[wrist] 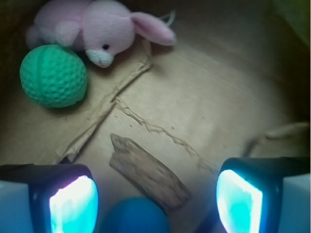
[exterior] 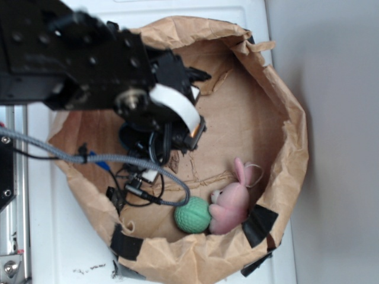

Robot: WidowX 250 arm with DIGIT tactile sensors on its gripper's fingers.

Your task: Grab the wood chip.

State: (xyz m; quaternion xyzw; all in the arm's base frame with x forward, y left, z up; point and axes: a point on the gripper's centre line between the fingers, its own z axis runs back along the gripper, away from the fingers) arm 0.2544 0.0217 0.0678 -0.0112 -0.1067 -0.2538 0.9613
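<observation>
Item: wood chip point(wrist: 148, 173), flat, rough and brown, lay on the tan paper floor of the paper-lined basket point(exterior: 290, 124), angled between the two fingers and touching neither. Gripper point(wrist: 155, 196): jaws stood wide apart and held nothing; finger pads point(wrist: 73, 206) glowed pale cyan in the wrist view. Blue ball point(wrist: 136, 216): sat at the near end of the chip, low between the fingers, possibly touching it, though blur left that unclear. Green ball point(wrist: 53, 75): dimpled, rested well beyond the chip, against a pink plush rabbit point(wrist: 92, 29). Arm point(exterior: 89, 65): black, hung over the basket's left half in the exterior view, hiding part of the chip there.
</observation>
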